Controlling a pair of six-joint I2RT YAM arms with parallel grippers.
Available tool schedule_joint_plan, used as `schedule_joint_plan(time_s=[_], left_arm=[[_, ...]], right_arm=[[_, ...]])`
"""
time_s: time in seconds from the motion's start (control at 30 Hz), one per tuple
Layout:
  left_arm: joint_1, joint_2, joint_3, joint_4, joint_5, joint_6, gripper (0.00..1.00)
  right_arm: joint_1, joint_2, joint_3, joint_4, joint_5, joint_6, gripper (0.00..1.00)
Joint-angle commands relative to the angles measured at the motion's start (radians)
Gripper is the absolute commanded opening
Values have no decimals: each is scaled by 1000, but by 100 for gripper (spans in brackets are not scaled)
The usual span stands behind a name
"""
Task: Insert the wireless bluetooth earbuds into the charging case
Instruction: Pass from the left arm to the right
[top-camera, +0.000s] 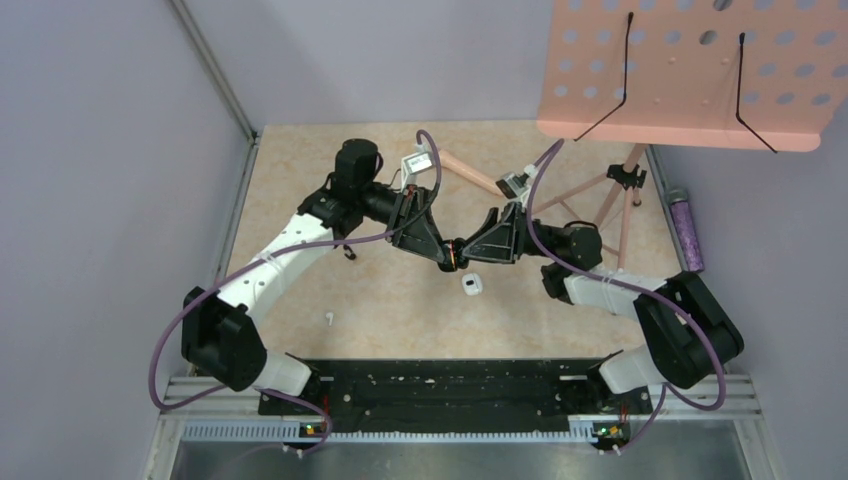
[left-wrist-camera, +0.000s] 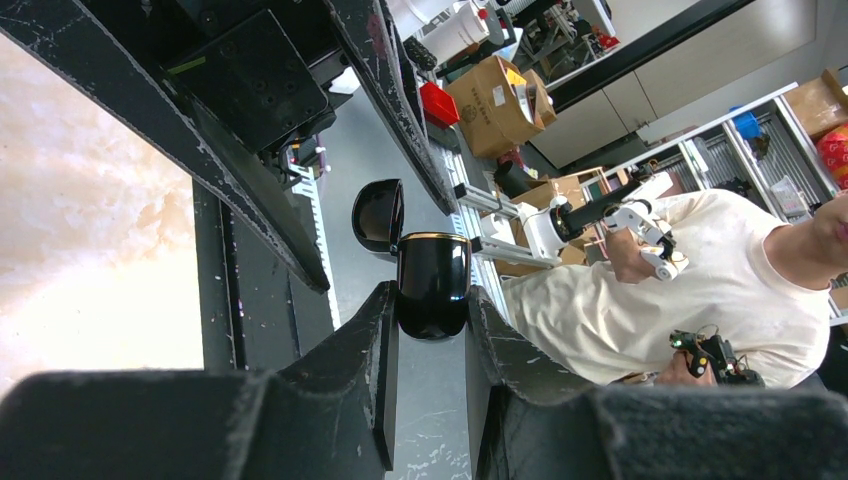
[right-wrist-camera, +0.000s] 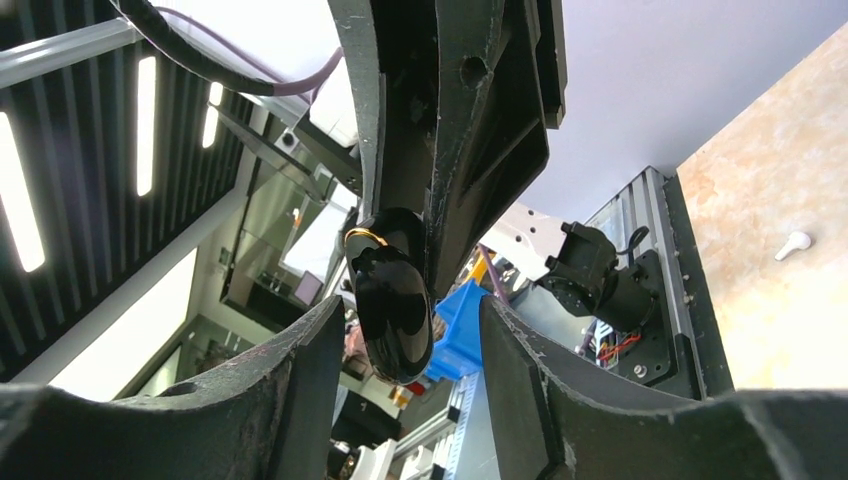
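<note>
While left jaws pinch case (left-wrist-camera: 432, 285), earbud (top-camera: 328, 318) lies apart.

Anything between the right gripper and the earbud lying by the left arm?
Yes: the charging case and the left gripper's fingertips lie between the right gripper and the earbud. Its fingers flank the charging case held aloft by the left gripper, so it likely must back off first.

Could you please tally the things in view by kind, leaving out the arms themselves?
Black charging case, lid open, gripped by the left hand: 1
White earbud, lying loose: 1
Small white case, lying loose: 1
Pink music stand: 1
Purple bottle: 1
Total: 5
</note>
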Motion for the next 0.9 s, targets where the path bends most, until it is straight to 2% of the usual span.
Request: schedule_joint_plan(time_s=[0.0,0.33,0.77,0.87], left_arm=[[-4,-3,19,16,28,13,0],[-2,-1,14,16,25,21,0],[-1,11,22,18,18,24,0],[-1,12,25,18,18,23,0]], right_arm=[[1,-44,17,215,36,-6,51],[-10,-62,1,215,32,1,41],[-10,-56,-21,215,2,-9,39],[-10,-53,-20,215,4,-10,34]])
